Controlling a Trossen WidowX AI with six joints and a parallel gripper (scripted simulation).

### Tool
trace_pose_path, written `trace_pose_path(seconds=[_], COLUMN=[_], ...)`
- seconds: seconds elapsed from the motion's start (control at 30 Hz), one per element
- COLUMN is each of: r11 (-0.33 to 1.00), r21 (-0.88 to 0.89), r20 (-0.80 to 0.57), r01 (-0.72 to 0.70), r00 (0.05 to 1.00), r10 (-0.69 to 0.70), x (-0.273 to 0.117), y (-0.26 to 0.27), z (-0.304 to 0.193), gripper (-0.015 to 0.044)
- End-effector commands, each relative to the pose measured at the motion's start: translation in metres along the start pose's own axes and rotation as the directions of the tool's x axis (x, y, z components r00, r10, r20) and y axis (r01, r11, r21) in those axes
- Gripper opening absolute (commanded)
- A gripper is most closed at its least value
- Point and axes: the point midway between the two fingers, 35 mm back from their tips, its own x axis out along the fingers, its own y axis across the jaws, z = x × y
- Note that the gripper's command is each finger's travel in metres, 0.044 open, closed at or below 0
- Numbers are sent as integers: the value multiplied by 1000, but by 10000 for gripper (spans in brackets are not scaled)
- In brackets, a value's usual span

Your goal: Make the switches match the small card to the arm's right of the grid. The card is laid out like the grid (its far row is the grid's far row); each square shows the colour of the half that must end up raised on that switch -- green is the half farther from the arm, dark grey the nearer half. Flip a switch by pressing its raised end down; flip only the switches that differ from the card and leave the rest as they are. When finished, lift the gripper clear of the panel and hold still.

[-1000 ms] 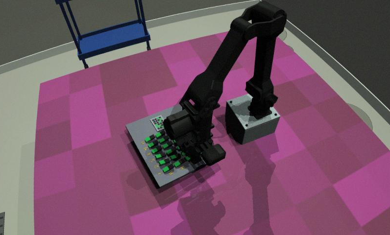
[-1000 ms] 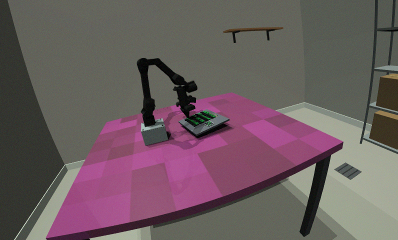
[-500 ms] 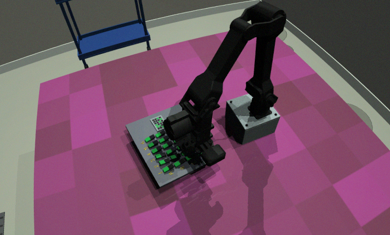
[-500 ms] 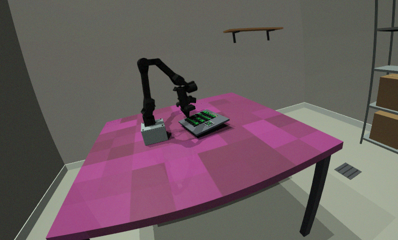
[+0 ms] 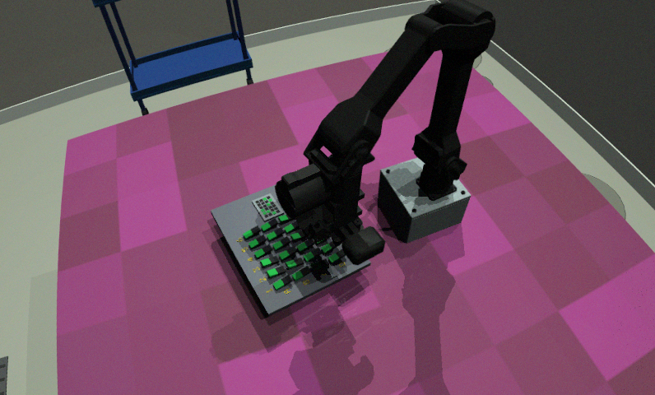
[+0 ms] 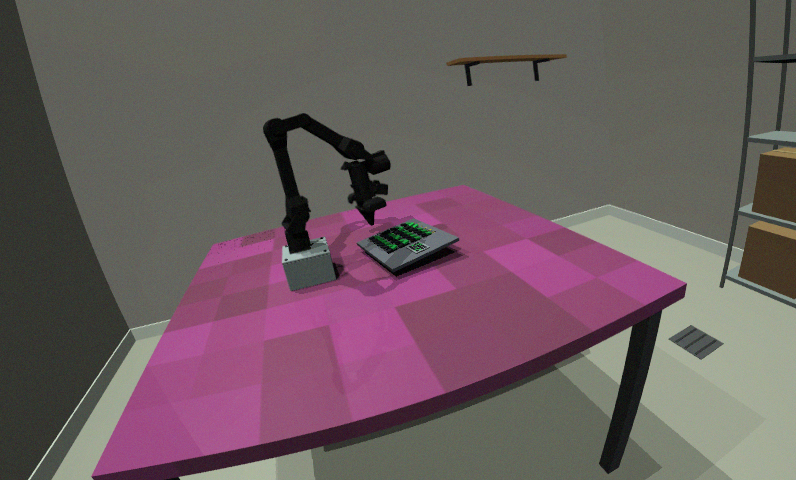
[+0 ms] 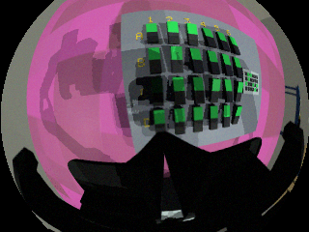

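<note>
The grey switch panel [image 5: 233, 212] [image 6: 390, 262] [image 7: 132, 29] lies on the table in front of the arm, its rows of green-and-dark switches partly hidden by the arm in the top view. The small card [image 5: 267, 206] [image 6: 418, 247] [image 7: 251, 81] sits at the panel's right side. My gripper [image 6: 371, 223] [image 7: 161, 135] is shut and empty, with its tips above the panel's near side, by column 1 in the wrist view. The nearest first-column switch [image 7: 157, 118] shows green on its far half. The first-column switch beyond it [image 7: 154, 90] is in dark shadow, its raised half unclear.
The arm's grey base box [image 5: 434, 217] [image 6: 310, 270] stands beside the panel. The pink patterned table [image 5: 150, 254] [image 6: 354, 356] carries both. A blue cart [image 5: 188, 63] stands beyond the table, and a wall shelf [image 6: 506, 59] hangs behind it in the exterior view.
</note>
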Motion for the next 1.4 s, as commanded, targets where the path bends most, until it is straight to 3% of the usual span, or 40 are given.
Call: trace_pose_path(seconds=[0.0, 0.1, 0.43, 0.53, 0.67, 1.37], r11=[1000, 1000, 1000, 1000, 1000, 1000], r21=[3, 3, 2, 2, 2, 2], r20=[27, 27, 26, 28, 52, 52], r01=[4, 5, 13, 13, 14, 13], r00=[1000, 1000, 1000, 1000, 999, 999], r10=[-5, -5, -13, -13, -14, -13], x=[-22, -22, -23, -20, 12, 36], y=[0, -7, -106, -108, -108, -109], z=[3, 3, -16, -16, -17, -16], gripper=[0, 0, 0, 0, 0, 0])
